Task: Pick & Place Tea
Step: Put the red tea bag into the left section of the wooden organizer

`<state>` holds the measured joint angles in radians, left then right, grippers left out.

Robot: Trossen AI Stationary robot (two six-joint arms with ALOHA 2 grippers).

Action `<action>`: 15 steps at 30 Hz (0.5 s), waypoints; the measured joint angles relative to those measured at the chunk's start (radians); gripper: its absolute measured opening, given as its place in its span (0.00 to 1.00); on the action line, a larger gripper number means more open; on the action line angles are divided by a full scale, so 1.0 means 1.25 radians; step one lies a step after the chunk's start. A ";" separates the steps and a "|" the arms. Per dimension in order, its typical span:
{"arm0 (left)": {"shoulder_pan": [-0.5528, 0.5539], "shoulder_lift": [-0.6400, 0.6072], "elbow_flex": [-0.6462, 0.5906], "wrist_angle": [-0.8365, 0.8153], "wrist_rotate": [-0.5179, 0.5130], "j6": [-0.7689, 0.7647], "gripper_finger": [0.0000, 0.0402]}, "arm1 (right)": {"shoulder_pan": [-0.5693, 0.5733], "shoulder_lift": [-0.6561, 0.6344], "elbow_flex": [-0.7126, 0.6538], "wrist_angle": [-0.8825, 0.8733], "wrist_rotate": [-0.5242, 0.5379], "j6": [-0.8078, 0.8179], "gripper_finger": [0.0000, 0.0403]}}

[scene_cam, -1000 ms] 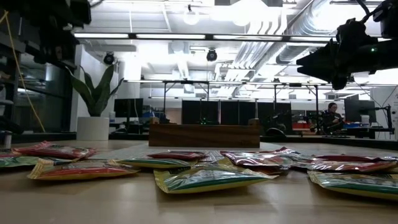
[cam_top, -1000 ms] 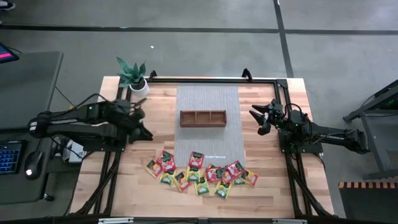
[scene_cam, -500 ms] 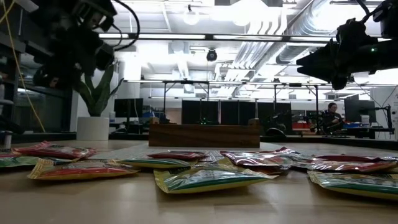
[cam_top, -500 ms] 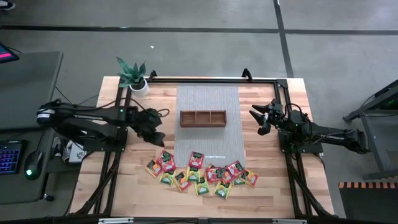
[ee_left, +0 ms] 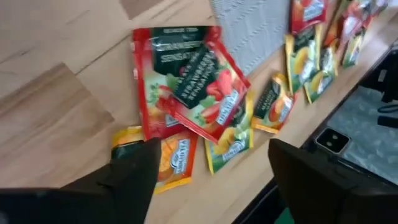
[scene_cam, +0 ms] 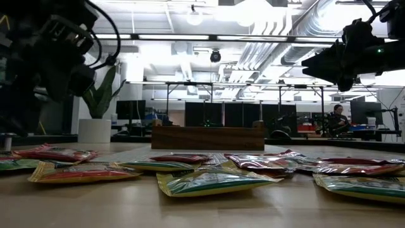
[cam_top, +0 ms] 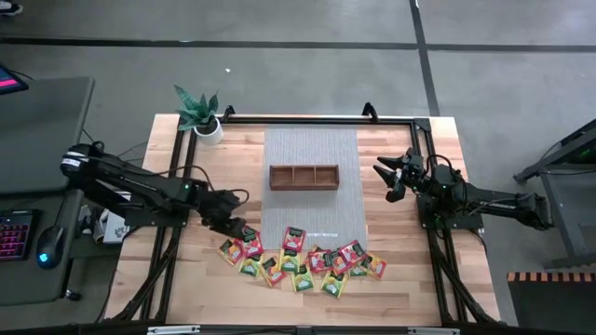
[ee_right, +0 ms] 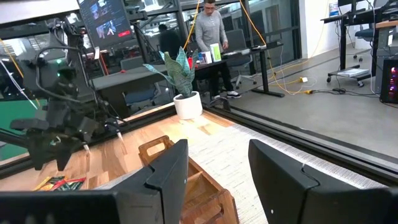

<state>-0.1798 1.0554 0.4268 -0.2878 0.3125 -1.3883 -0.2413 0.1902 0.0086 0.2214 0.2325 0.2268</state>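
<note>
Tea packets (cam_top: 300, 260) scattered along near table edge, short of my wooden tray (cam_top: 304, 177). Left gripper (ee_left: 208, 180) over pile's left end, fingers spread, empty. Right gripper (ee_right: 217, 168) parked right of tray, fingers apart, empty.

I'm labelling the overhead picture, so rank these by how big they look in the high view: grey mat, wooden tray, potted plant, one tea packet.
1. Grey mat
2. Wooden tray
3. Potted plant, leaves included; close to the tray, so that order is unsure
4. One tea packet
</note>
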 joint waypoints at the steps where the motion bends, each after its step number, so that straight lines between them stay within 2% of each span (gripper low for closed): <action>1: 0.000 0.010 -0.001 0.003 -0.005 -0.008 0.77 | 0.000 0.000 0.000 0.000 0.000 0.000 0.41; 7: 0.002 0.068 -0.002 0.022 -0.019 -0.060 0.78 | 0.000 0.000 0.000 0.000 0.000 0.000 0.41; 15: 0.002 0.163 -0.002 0.168 0.004 -0.099 0.78 | 0.000 0.000 0.000 0.000 0.000 0.000 0.41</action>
<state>-0.1772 1.2594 0.4247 -0.0779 0.3175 -1.5121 -0.2413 0.1905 0.0086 0.2214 0.2322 0.2268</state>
